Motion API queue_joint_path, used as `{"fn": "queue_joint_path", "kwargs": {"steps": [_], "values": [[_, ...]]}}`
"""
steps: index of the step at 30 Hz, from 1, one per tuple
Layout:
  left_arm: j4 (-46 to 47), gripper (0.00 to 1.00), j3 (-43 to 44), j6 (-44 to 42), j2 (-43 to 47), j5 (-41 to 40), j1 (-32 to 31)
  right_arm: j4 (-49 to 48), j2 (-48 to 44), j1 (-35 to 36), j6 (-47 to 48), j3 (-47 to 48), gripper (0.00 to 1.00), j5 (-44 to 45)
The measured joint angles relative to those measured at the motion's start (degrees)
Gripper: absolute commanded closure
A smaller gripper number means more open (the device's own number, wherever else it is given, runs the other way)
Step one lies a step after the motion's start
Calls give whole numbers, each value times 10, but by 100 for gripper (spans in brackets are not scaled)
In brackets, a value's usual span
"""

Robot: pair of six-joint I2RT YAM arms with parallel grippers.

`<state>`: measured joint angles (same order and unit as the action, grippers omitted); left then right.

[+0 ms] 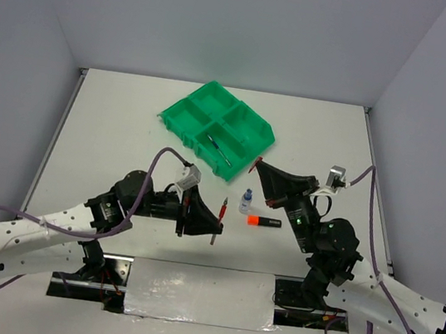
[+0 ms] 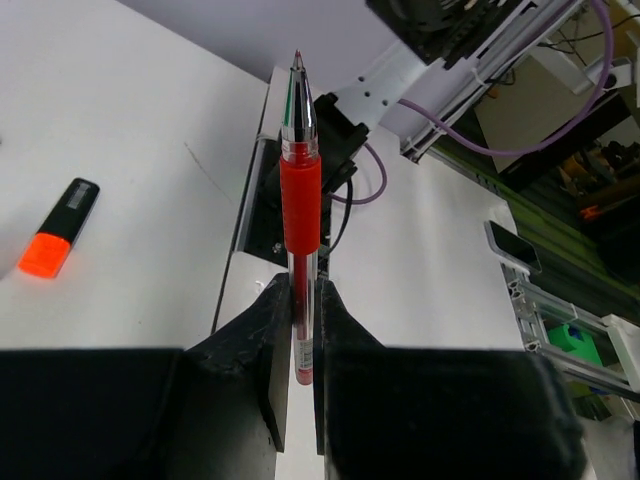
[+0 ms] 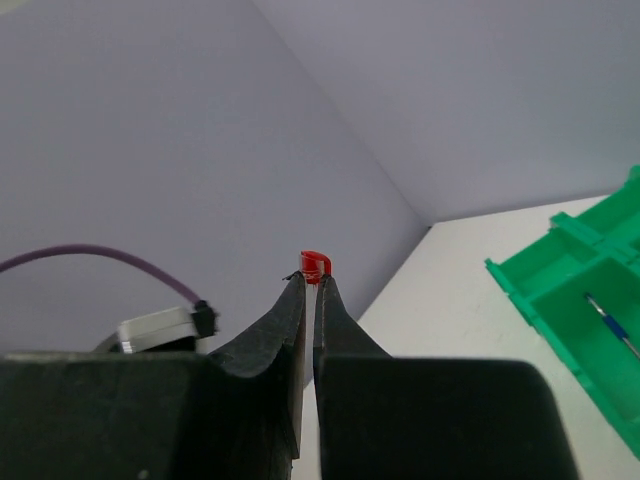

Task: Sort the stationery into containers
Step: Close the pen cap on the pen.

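My left gripper (image 1: 210, 221) is shut on a thin red pen (image 1: 220, 215), uncapped, held above the table; in the left wrist view the pen (image 2: 300, 190) stands straight out between the fingers (image 2: 275, 330). My right gripper (image 1: 259, 164) is shut on a small red pen cap (image 3: 315, 265), raised near the green tray (image 1: 182, 115). A thin blue pen (image 1: 220, 148) lies in the tray's near right compartment and also shows in the right wrist view (image 3: 610, 325). An orange-capped black highlighter (image 1: 263, 222) and a small clear blue-capped bottle (image 1: 246, 202) sit on the table between the arms.
The highlighter also shows in the left wrist view (image 2: 60, 228). The tray's corner shows in the right wrist view (image 3: 575, 290). A metal plate (image 1: 200, 294) lies between the arm bases. Grey walls enclose the table on three sides.
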<state>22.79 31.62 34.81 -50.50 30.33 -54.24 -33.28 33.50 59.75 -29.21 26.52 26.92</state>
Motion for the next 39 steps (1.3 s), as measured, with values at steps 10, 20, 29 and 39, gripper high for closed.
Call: {"fn": "queue_joint_path", "kwargs": {"steps": [10,20,29,39], "values": [[-8,100,15,-15,-21,-41,0,-6,-15,0,-44,-35,100,-93],[-11,100,34,-32,-27,-52,-1,-17,12,0,-48,-36,100,-152],[-13,100,34,-32,-38,-52,-1,-26,15,0,-48,-36,100,-165],[-17,100,34,-33,-32,-61,-1,-26,16,0,-44,-36,100,-171]]}}
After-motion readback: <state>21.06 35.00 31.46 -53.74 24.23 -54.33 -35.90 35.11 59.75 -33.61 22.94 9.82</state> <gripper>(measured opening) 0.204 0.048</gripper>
